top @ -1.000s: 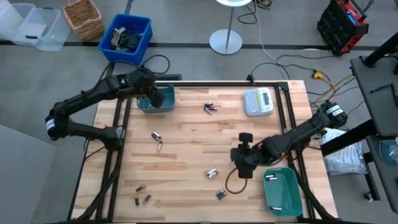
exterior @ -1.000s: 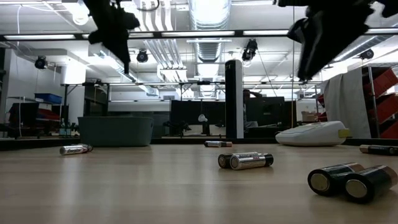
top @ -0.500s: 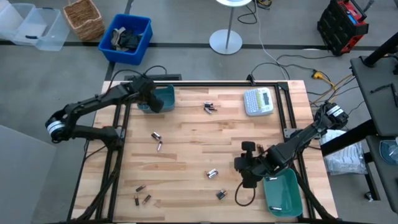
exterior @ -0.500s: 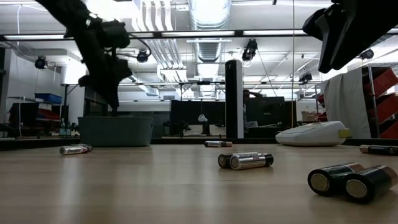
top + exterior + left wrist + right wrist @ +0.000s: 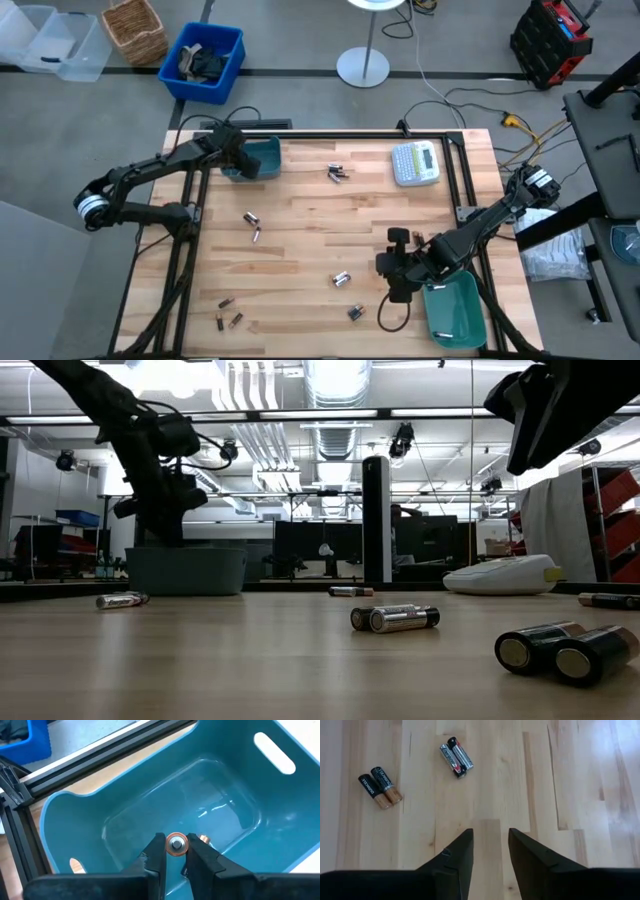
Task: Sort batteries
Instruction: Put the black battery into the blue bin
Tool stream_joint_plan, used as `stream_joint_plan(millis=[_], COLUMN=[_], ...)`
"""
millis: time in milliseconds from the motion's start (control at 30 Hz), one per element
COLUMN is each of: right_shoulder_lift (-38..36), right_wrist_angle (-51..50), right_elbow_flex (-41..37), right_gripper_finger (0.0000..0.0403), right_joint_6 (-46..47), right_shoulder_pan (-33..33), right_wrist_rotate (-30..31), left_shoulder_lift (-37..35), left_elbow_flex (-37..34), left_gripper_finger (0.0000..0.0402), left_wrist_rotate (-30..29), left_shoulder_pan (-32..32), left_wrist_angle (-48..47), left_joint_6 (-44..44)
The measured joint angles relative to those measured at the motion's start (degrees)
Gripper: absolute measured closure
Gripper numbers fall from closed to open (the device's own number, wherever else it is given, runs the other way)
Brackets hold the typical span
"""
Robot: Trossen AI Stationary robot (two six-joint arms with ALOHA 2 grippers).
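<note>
My left gripper (image 5: pixel 175 851) hangs over the far-left teal bin (image 5: pixel 262 158), shut on a battery (image 5: pixel 175 844) whose coppery end faces the wrist camera. In the low view this gripper (image 5: pixel 160 520) stands just above the bin's rim (image 5: pixel 187 552). My right gripper (image 5: pixel 392 268) is open above bare wood at the near right, with nothing between its fingers (image 5: pixel 455 855). Two pairs of batteries (image 5: pixel 456 757) (image 5: pixel 380 787) lie on the boards ahead of it. More batteries lie loose on the table (image 5: pixel 337 173) (image 5: pixel 252 217) (image 5: pixel 226 302). My left gripper pinches the battery by its round sides (image 5: pixel 166 846) between the two fingertips. The fingers slant down from the table's left side, and the battery points along them, end-on to the wrist camera. It is lifted clear over the bin's floor (image 5: pixel 200 795). A coppery bit (image 5: pixel 202 839) shows beside one finger.
A second teal bin (image 5: pixel 455 308) with silvery batteries (image 5: pixel 434 285) stands at the near right, beside my right arm. A grey-white label maker (image 5: pixel 415 163) lies at the far right. Black frame rails (image 5: pixel 190 200) run along the table's left, far and right edges.
My left gripper has come down and swung a little toward the table's left, from high above the bin to just over its opening, carrying the battery. My right gripper has shifted slightly toward the near edge, then kept still.
</note>
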Motion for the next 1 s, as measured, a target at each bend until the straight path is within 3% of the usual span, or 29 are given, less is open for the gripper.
stream_joint_plan(millis=[500, 1000], right_shoulder_lift=[0.0, 0.0], right_wrist_angle=[0.68, 1.4], right_elbow_flex=[-0.04, -0.56], right_gripper_finger=[0.0266, 0.0279], right_joint_6=[0.02, -0.15], right_shoulder_pan=[-0.02, -0.02], right_wrist_rotate=[1.4, 1.41], left_shoulder_lift=[-0.01, -0.73], left_elbow_flex=[0.06, 0.26], left_gripper_finger=[0.0357, 0.0267], left_wrist_rotate=[-0.01, -0.46], left_shoulder_pan=[-0.04, -0.2], left_wrist_angle=[0.53, 1.07], left_joint_6=[-0.63, -1.23])
